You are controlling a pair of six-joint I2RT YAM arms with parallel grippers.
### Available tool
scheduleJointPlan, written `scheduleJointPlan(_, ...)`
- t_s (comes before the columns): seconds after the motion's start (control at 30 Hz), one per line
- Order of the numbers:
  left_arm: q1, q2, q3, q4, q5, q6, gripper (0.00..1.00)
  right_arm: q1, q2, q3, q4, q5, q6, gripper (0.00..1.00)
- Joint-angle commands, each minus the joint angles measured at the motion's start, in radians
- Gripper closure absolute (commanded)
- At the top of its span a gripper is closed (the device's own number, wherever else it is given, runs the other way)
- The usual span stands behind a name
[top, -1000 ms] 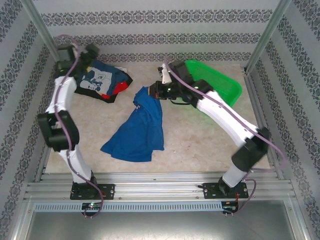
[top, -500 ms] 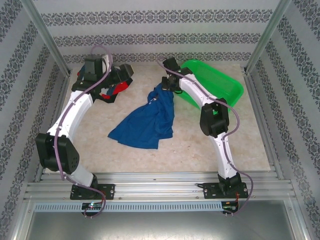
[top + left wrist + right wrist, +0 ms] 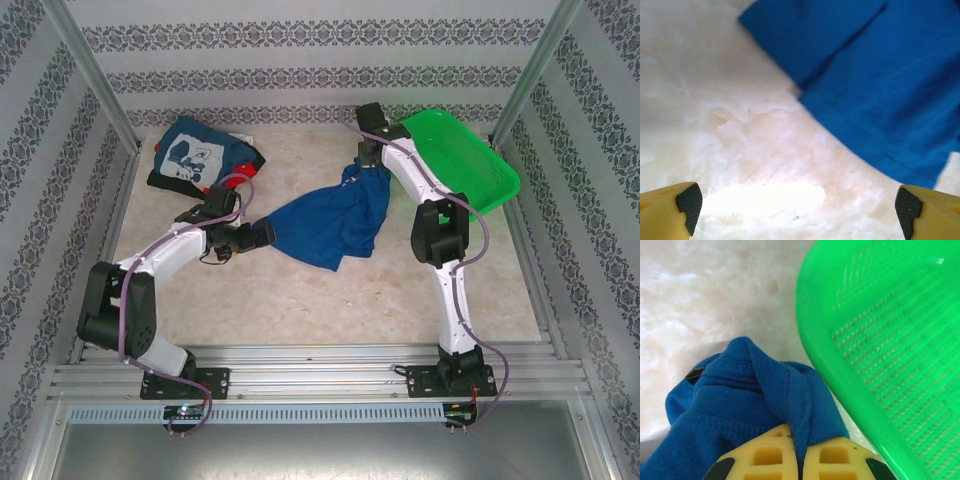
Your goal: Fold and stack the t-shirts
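Pinching the blue shirt (image 3: pixel 740 405) at a bunched fold near its collar, the right gripper (image 3: pixel 799 462) is clenched on the cloth, and its yellow fingers (image 3: pixel 765 457) squeeze the fabric between them. It holds that end at the far side of the surface (image 3: pixel 330 300), just beside the basket (image 3: pixel 470 165). From there the shirt trails toward the near left and lies on the surface lower down. That grip looks meant to anchor one end so the cloth can be drawn flat for folding.

The left gripper (image 3: pixel 262 236) hangs low at the shirt's opposite edge, released. Its pads (image 3: pixel 687 200) stand wide apart over bare surface, with the blue edge just ahead of them and not between them. I judge it is placed there to take that edge and stretch the shirt against the right grip. The shirt is rumpled, with one flap overlapping the body, so no fold is made yet.

The other shirts (image 3: pixel 200 160) sit heaped in the far left corner, well apart from the blue one. A navy one with a white graphic lies on top, with red and black cloth showing at its near edge. The green mesh basket sits at the far right. What shows of its inside is bare mesh, with no shirt in it.
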Motion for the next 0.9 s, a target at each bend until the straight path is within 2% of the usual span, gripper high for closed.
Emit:
scheduleJointPlan(0.0, -0.023, 0.034, 0.039, 0.04, -0.024, 0.024, 0.0, 0.034, 0.074, 0.102, -0.099, 0.158, -0.077, 0.98)
scheduleJointPlan(0.13, -0.042, 0.072, 0.103, 0.06, 0.004, 0.033, 0.0, -0.023, 0.07, 0.074, -0.175, 0.167, 0.011, 0.99)
scheduleJointPlan(0.27, -0.07, 0.129, 0.161, 0.081, 0.017, 0.044, 0.0, -0.044, -0.01, -0.044, -0.075, 0.207, -0.022, 0.98)
scheduleJointPlan(0.33, -0.084, 0.182, 0.197, 0.074, 0.002, 0.05, 0.0, -0.048, -0.016, -0.043, -0.058, 0.211, -0.049, 0.97)
scheduleJointPlan(0.43, -0.102, 0.274, 0.264, 0.061, -0.008, 0.053, 0.0, -0.04, 0.004, 0.008, -0.081, 0.129, -0.079, 0.95)
scheduleJointPlan(0.5, -0.116, 0.337, 0.318, 0.029, -0.049, 0.058, 0.0, -0.02, -0.002, 0.003, -0.062, 0.031, -0.101, 0.85)
scheduleJointPlan(0.57, -0.12, 0.403, 0.381, -0.006, -0.082, 0.053, 0.0, 0.003, -0.015, -0.012, -0.028, -0.138, -0.112, 0.7)
scheduleJointPlan(0.67, -0.136, 0.474, 0.455, -0.033, -0.119, 0.059, 0.03, 0.029, -0.015, 0.031, -0.043, -0.262, -0.076, 0.49)
scheduleJointPlan(0.77, -0.157, 0.544, 0.539, -0.113, -0.137, 0.082, 0.15, 0.025, -0.051, 0.051, -0.069, -0.338, -0.015, 0.36)
scheduleJointPlan(0.87, -0.172, 0.601, 0.583, -0.151, -0.129, 0.084, 0.32, 0.005, -0.159, -0.067, -0.014, -0.425, 0.017, 0.22)
